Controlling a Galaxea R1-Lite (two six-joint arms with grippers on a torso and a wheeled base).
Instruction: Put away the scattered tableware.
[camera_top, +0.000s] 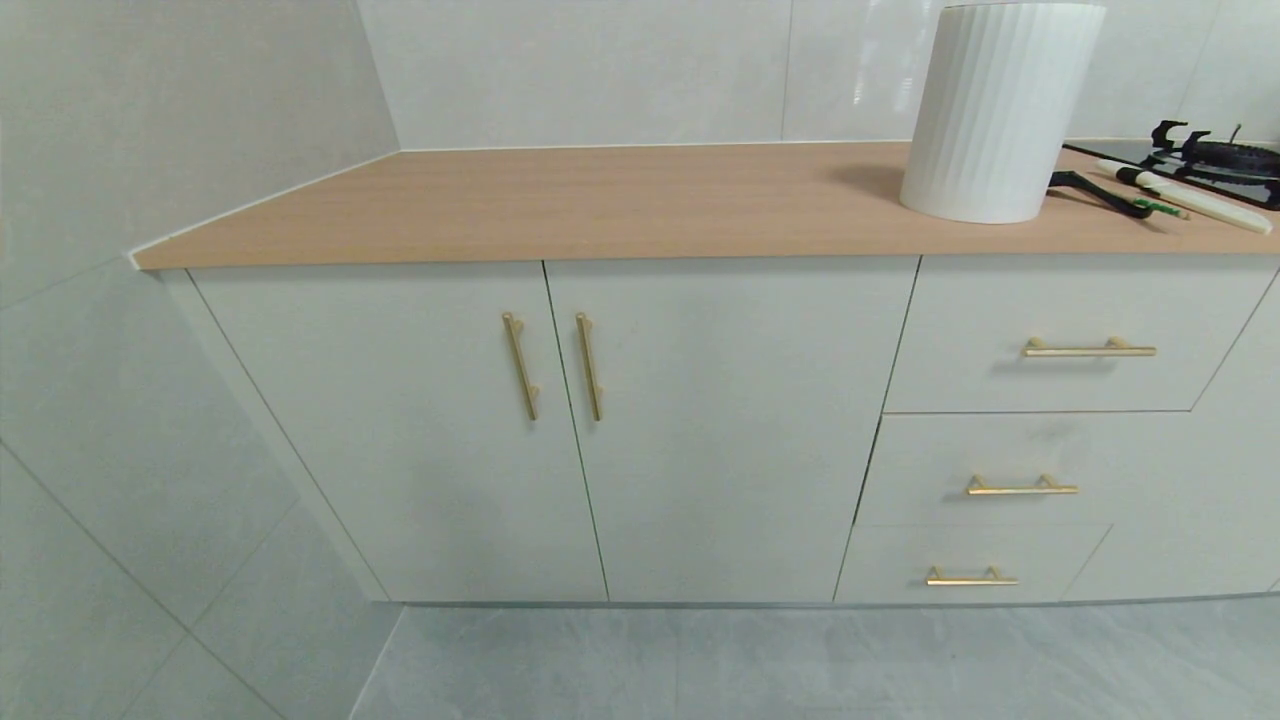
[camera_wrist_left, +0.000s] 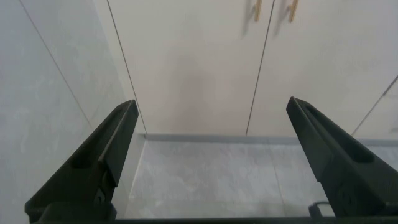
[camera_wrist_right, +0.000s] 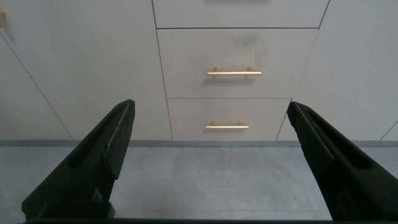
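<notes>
Both arms hang low in front of the cupboards, above the floor (camera_top: 800, 660). The left pincer (camera_wrist_left: 211, 106) is spread wide with nothing between its fingers, and it faces the cupboard doors (camera_top: 400, 430). The right pincer (camera_wrist_right: 210, 106) is equally wide and holds nothing, and it faces the drawers (camera_wrist_right: 233, 62).

The tableware is on the desk (camera_top: 600, 200) at its far right end. There a few long utensils (camera_top: 1150, 195) lie together, one white and one black-handled. They sit just beside a tall white ribbed container (camera_top: 1000, 110) and in front of the stove (camera_top: 1225, 160). Their exact type cannot be determined. Both pincers are well apart from them.

Hazards noted:
- The utensils lie flat and close together, so a wide closing grip may take two at once or skid one away.
- They rest near the front edge of the desk, so a sideways nudge could send one to the floor.
- The container stands between the open stretch of desk and the utensils. An arm coming across from the left could strike or tip it.
- Arms rising from this low position could catch on the brass drawer handles or the overhanging desk edge.
- If storage is in the drawers, all are shut, and one must be opened before anything can be placed inside.

Markings: no brand, label or legible writing found on any item.
</notes>
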